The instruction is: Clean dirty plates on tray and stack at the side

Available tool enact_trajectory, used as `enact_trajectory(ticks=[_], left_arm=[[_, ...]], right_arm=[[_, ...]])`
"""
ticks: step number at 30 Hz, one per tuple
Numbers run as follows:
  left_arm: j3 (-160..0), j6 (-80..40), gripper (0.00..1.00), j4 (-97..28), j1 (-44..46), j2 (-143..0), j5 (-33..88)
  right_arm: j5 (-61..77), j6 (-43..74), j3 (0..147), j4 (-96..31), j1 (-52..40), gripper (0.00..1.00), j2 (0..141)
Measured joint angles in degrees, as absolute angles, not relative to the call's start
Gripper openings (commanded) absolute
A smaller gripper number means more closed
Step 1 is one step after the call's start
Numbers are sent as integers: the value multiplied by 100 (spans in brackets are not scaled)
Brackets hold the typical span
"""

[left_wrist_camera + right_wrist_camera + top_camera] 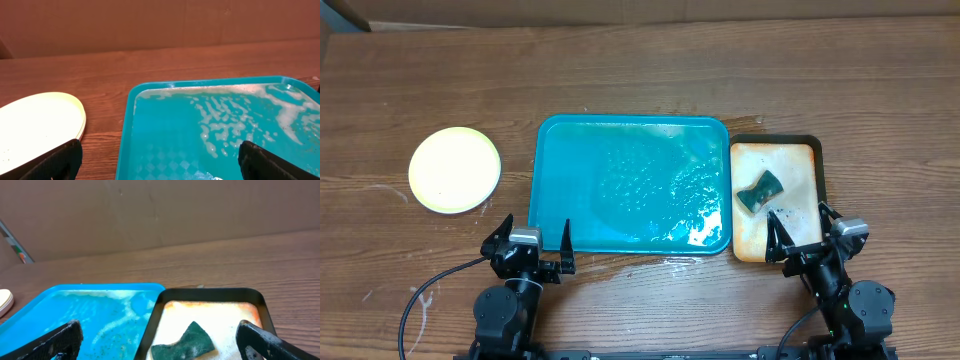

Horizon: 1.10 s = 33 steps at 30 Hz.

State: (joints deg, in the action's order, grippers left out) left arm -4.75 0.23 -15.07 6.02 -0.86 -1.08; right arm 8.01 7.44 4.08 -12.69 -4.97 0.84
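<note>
Left tool (537, 224), right tool (798, 213) agape, sudsy tray (570, 150), sponge (760, 190) in tan tray (790, 158)

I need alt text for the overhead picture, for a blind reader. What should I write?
A wet, foamy blue tray sits in the middle with no plates on it; a pale yellow plate lies to its left. To its right, a small black-rimmed tray holds a green sponge. The left gripper and the right gripper are open at the near edge.
</note>
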Motion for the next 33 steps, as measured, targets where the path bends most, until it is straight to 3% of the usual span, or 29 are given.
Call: enact_trajectory(ticks=[33], left_arm=[[-473, 23, 100, -1507, 602, -86, -106]], right_arm=[[1013, -119, 408, -1262, -497, 100, 84]])
